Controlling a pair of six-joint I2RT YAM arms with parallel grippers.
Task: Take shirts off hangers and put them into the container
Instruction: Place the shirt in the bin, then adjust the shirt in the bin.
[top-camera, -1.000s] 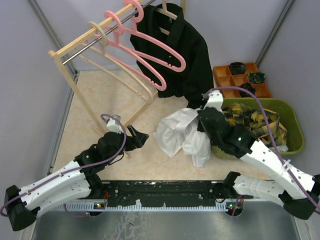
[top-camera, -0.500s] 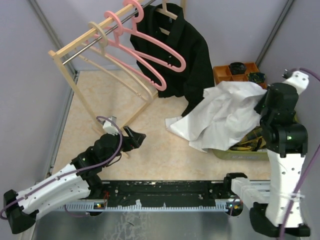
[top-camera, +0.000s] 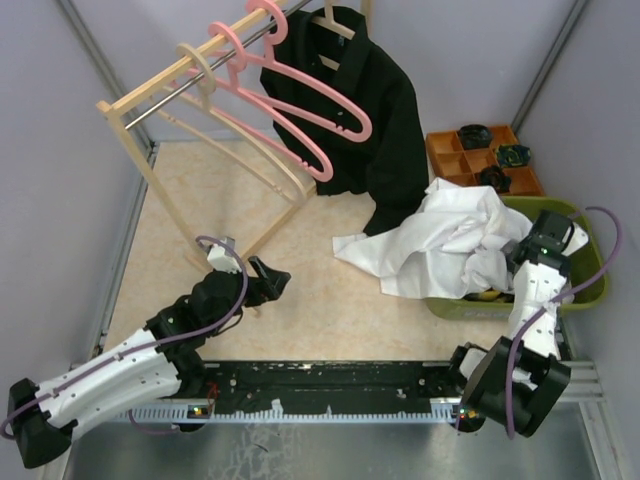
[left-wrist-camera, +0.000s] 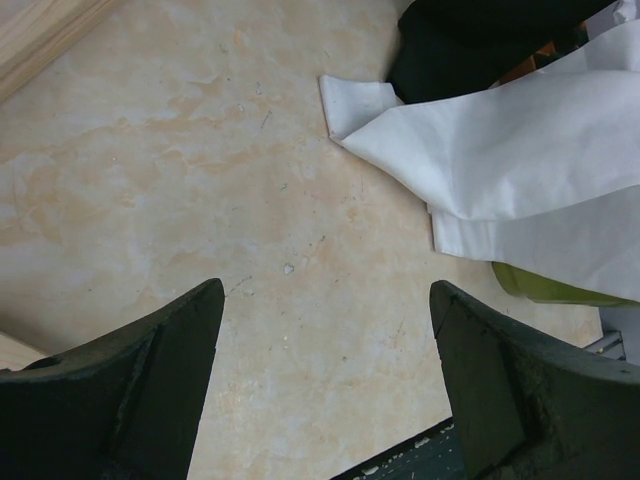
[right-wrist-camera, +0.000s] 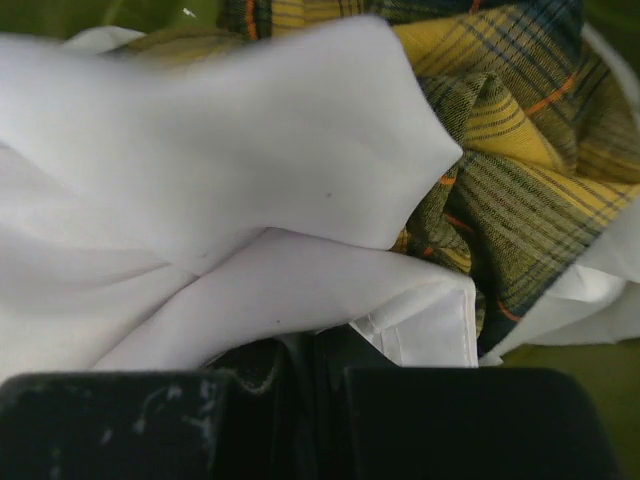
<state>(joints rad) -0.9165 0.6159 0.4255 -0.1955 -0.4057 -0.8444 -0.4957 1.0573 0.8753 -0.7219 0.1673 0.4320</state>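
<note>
STEP: white shirt (top-camera: 450, 235) being put into container (top-camera: 598, 280), right of frame | CLOTH: heaped over plaid shirt (right-wrist-camera: 520, 130), one part trailing over the left rim onto tabletop (top-camera: 200, 200) | FINGERS: right fingers (right-wrist-camera: 120, 420) pressed together on white cloth; left fingers (left-wrist-camera: 130, 380) spread, empty, lower left | NEXT: release called for, trailing part to be gathered in; black shirt (top-camera: 370, 100) not yet unhung, upper centre

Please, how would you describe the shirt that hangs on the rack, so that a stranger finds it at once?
Start at the wooden rack, far left on the table. At the right end of its bar hangs the black shirt. It is the only garment on the rack: the pink hangers beside it are bare, and the white shirt lies over the green basket.
</note>
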